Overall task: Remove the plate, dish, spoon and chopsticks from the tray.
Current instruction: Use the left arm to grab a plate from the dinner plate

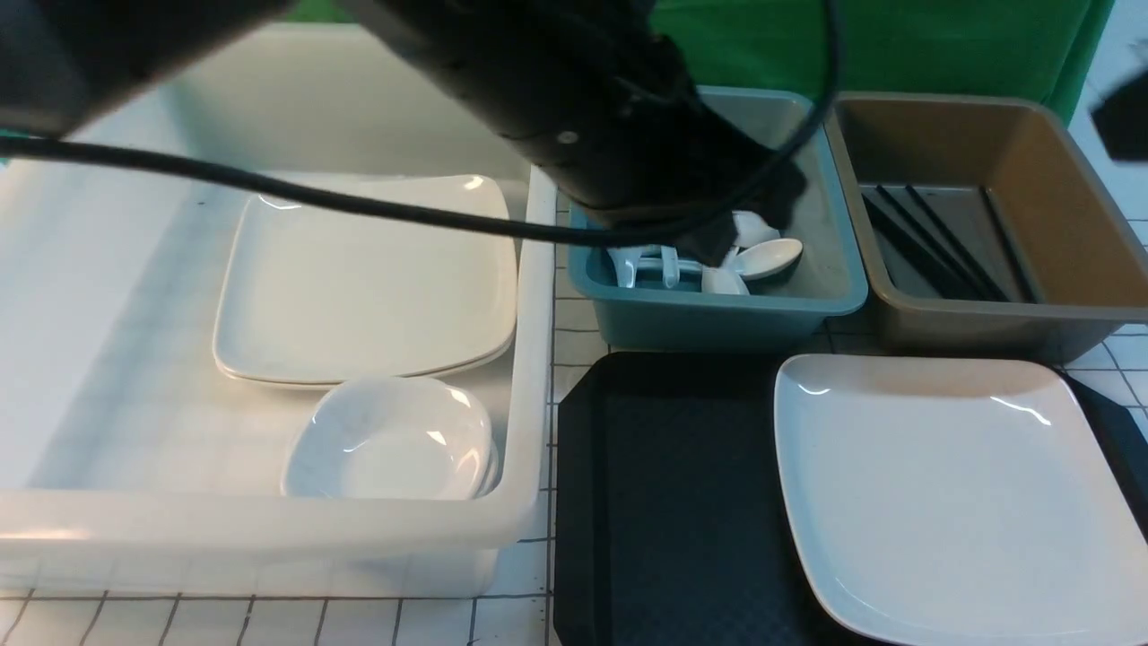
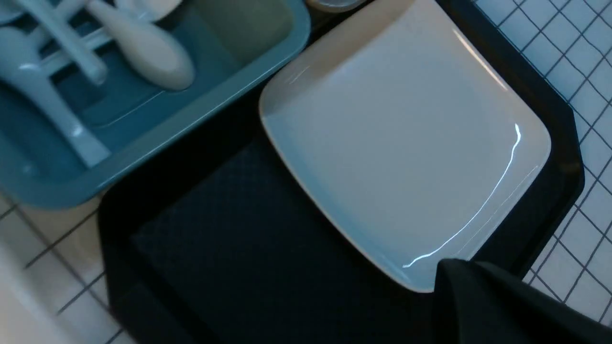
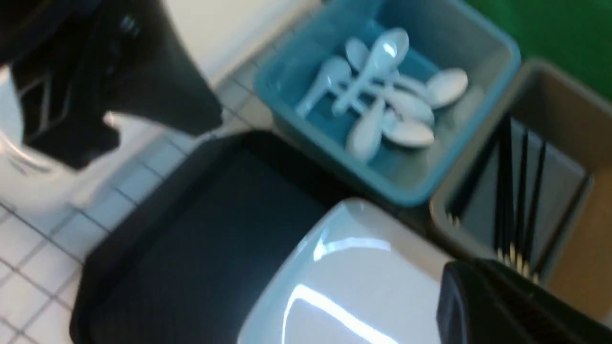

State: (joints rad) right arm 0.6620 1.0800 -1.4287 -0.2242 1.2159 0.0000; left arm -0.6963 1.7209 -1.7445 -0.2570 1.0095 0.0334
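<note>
I see the plate [image 1: 951, 484] lying on the right half of the tray [image 1: 664, 502]. My left gripper [image 2: 464, 286] hangs over the teal tub [image 1: 717, 314] of spoons [image 1: 762, 258], jaws closed and empty. The right gripper [image 3: 478, 301] is blurred but looks closed too.

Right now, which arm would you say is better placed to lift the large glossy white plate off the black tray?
Probably left: the left gripper hangs over the teal tub just behind the plate, and the white tub of stacked plates is on that side.
</note>
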